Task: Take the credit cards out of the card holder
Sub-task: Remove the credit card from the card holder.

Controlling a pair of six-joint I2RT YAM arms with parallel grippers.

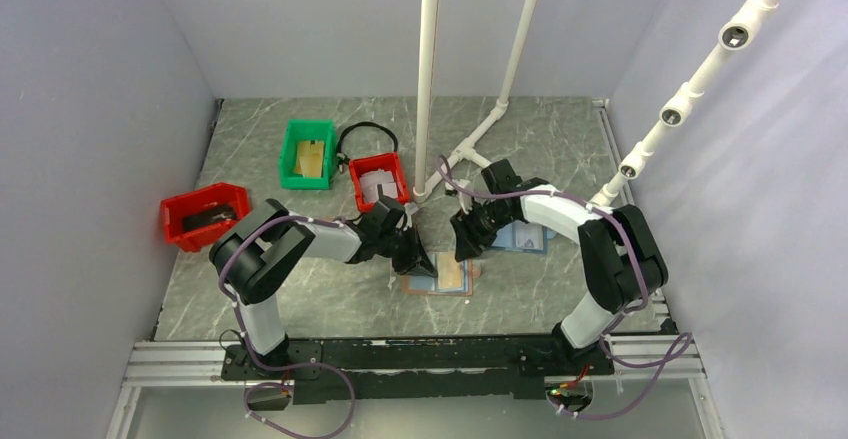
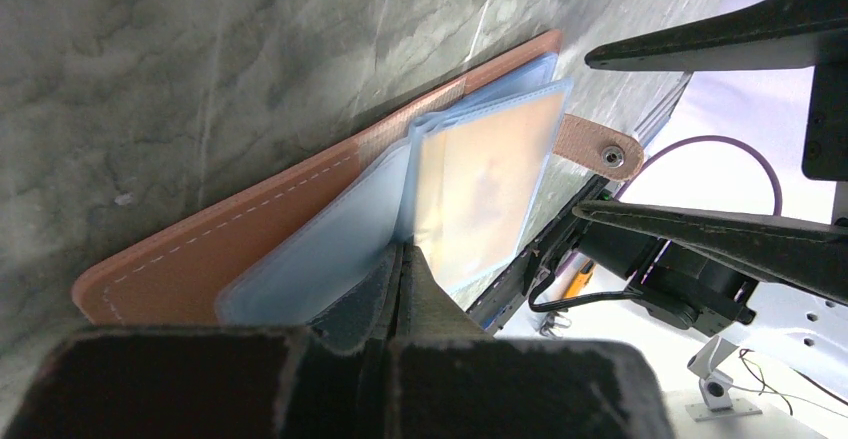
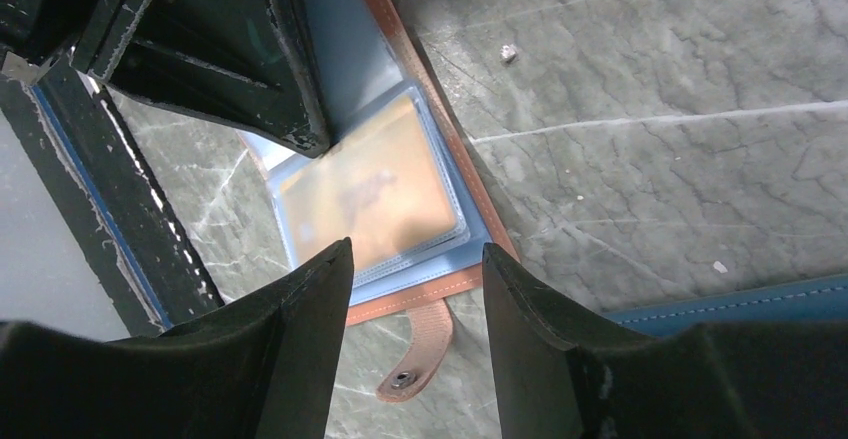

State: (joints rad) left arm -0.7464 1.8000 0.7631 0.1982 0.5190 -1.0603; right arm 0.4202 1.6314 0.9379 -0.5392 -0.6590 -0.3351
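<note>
The brown card holder (image 1: 440, 281) lies open on the table between the two arms, light blue inside, its snap tab (image 3: 415, 354) pointing away from the fold. Its clear sleeves fan up, and one holds a credit card (image 2: 485, 184) that looks orange-tan through the plastic (image 3: 365, 194). My left gripper (image 2: 410, 251) is shut, its tip resting on the blue sleeves near the fold (image 1: 420, 259). Nothing shows between its fingers. My right gripper (image 3: 417, 254) hovers open just above the holder's tab edge (image 1: 466, 249), with nothing in it.
An all-blue holder (image 1: 522, 237) lies to the right under the right arm. Behind stand a small red bin (image 1: 380, 181) with pale flat pieces, a green bin (image 1: 307, 154) and a larger red bin (image 1: 203, 215) at left. A white pipe post (image 1: 428, 79) rises behind the grippers.
</note>
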